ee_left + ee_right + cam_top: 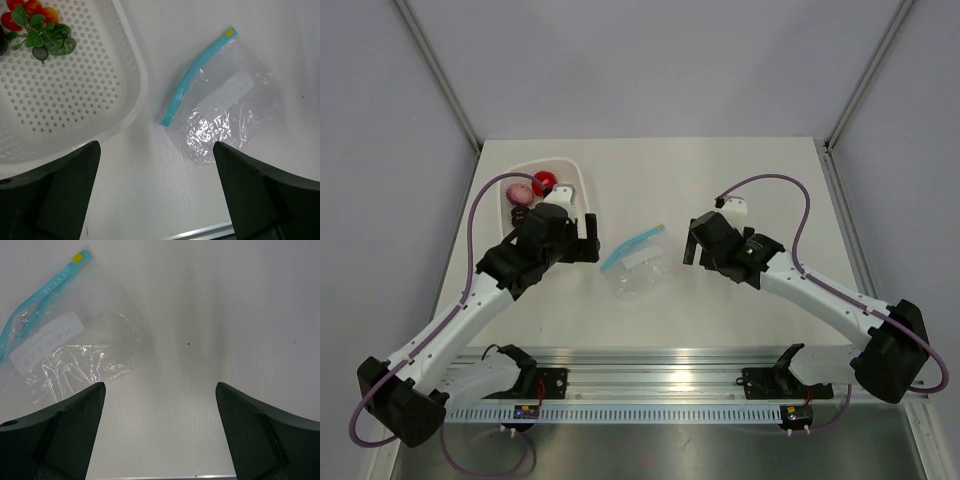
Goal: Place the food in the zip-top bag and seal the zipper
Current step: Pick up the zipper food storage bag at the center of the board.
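One zip-top bag [638,272]; one basket [75,100] holding three food pieces [519,192]; my left tool [156,150] and right tool [160,387]: two, both open, empty.

Worktop: flat white worktop [740,170].
Far left: white perforated plastic basket [80,105] resting on it.
Centre: small transparent zip-top bag [638,275], light blue zipper strip [630,246], lying flat, apart from the basket.

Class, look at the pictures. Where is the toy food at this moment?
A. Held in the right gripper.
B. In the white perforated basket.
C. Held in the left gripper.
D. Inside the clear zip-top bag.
B: the pink piece, red piece and green leafy piece all lie in the white perforated basket, while the zip-top bag beside it holds none.
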`<control>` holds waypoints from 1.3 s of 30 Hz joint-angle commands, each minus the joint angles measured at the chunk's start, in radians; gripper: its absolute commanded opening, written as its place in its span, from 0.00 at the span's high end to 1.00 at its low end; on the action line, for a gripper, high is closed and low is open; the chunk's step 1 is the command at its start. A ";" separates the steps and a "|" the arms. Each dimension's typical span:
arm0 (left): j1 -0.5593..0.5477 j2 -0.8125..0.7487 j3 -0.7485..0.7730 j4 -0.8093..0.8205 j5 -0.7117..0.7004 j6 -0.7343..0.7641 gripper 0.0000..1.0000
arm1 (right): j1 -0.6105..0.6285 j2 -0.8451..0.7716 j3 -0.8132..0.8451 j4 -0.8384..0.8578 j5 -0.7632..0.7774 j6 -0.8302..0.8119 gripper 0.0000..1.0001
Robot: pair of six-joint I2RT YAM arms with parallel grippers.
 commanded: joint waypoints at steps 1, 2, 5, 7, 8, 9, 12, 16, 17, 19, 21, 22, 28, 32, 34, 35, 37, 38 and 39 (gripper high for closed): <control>-0.004 -0.025 -0.001 0.008 0.021 0.016 0.01 | 0.000 0.015 0.007 0.055 -0.028 0.012 0.01; -0.002 -0.031 -0.004 0.016 0.033 0.017 0.01 | 0.000 0.015 0.006 0.059 -0.040 0.009 0.01; -0.002 -0.040 -0.012 0.042 0.060 0.016 0.01 | 0.000 0.021 -0.004 0.079 -0.076 0.007 0.01; -0.002 -0.037 -0.012 0.045 0.125 0.036 0.01 | 0.000 0.019 -0.022 0.101 -0.109 0.016 0.01; -0.004 -0.035 -0.015 0.053 0.161 0.046 0.01 | 0.000 0.019 -0.030 0.108 -0.120 0.024 0.00; -0.004 -0.035 -0.018 0.068 0.190 0.050 0.01 | 0.000 0.021 -0.039 0.131 -0.145 0.051 0.01; -0.004 -0.045 -0.040 0.090 0.238 0.039 0.01 | 0.000 0.041 -0.094 0.240 -0.238 0.122 0.01; -0.004 -0.045 -0.055 0.091 0.248 0.025 0.01 | 0.000 0.073 -0.187 0.406 -0.327 0.222 0.01; -0.004 -0.045 -0.058 0.090 0.250 0.022 0.01 | 0.000 0.080 -0.198 0.434 -0.335 0.237 0.01; -0.004 -0.046 -0.061 0.088 0.251 0.019 0.01 | 0.000 0.114 -0.212 0.498 -0.370 0.260 0.01; -0.004 -0.042 -0.061 0.085 0.253 0.017 0.01 | 0.000 0.158 -0.206 0.545 -0.408 0.272 0.01; -0.004 -0.040 -0.064 0.088 0.254 0.013 0.01 | 0.000 0.171 -0.208 0.565 -0.425 0.277 0.01; -0.004 -0.032 -0.079 0.113 0.277 -0.010 0.01 | 0.000 0.283 -0.220 0.737 -0.498 0.364 0.00; -0.004 -0.022 -0.087 0.125 0.288 -0.027 0.01 | 0.000 0.327 -0.214 0.776 -0.524 0.410 0.05; -0.004 -0.017 -0.087 0.124 0.288 -0.027 0.01 | 0.000 0.334 -0.206 0.767 -0.513 0.409 0.08; -0.004 -0.017 -0.089 0.123 0.285 -0.026 0.01 | 0.000 0.332 -0.205 0.759 -0.508 0.406 0.11; -0.004 -0.014 -0.090 0.123 0.281 -0.026 0.01 | -0.003 0.334 -0.180 0.724 -0.443 0.374 0.22; -0.004 -0.012 -0.093 0.122 0.284 -0.026 0.01 | -0.005 0.334 -0.168 0.684 -0.386 0.362 0.28; -0.004 -0.012 -0.093 0.122 0.282 -0.026 0.01 | -0.011 0.346 -0.136 0.647 -0.373 0.339 0.37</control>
